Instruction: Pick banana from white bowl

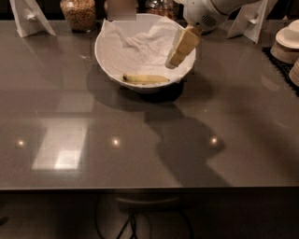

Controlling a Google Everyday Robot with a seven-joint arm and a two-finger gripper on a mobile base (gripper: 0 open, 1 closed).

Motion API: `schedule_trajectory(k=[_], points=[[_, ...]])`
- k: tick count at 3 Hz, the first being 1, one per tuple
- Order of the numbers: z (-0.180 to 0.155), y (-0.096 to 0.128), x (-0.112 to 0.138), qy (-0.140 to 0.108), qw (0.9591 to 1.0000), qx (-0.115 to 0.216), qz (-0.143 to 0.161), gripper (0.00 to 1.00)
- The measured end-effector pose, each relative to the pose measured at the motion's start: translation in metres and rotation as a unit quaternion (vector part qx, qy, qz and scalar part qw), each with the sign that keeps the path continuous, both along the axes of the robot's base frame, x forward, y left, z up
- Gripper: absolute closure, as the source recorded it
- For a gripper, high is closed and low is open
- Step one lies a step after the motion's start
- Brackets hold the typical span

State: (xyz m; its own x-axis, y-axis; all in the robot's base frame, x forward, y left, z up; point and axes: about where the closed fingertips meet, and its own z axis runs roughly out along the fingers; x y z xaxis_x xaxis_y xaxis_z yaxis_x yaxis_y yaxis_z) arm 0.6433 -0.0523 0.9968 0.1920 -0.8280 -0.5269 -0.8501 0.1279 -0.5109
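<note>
**Hand** [174, 59]: cream and blocky, carried on a white wrist entering from the upper right. It was held tilted above the right inner side of the white bowl [103, 59], with its tip directed down and to the left. Whether it was set wide or narrow could not be told. Nothing was seen to be held in it.

**Banana** [145, 79]: laid flat at the near bottom of the bowl, against the crumpled napkin [140, 44]. It was placed below and to the left of the hand's tip, near but apart. Its long axis was run left to right. A short descent toward the near left was judged necessary, with closure made across that axis.

**Surroundings:** the bowl was stood on the grey bench [140, 154]. A jar [78, 13] was noted behind it and stacked plates [287, 42] at far right.
</note>
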Motion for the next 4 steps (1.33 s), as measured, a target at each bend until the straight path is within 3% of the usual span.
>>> schedule_trajectory(k=[2,3,4], points=[[-0.027,0.024,0.012,0.014,0.9995,0.010,0.026,0.34],[-0.049,0.037,0.015,0.039,0.9982,0.016,0.042,0.39],[-0.071,0.047,0.016,0.064,0.9963,0.019,0.054,0.37]])
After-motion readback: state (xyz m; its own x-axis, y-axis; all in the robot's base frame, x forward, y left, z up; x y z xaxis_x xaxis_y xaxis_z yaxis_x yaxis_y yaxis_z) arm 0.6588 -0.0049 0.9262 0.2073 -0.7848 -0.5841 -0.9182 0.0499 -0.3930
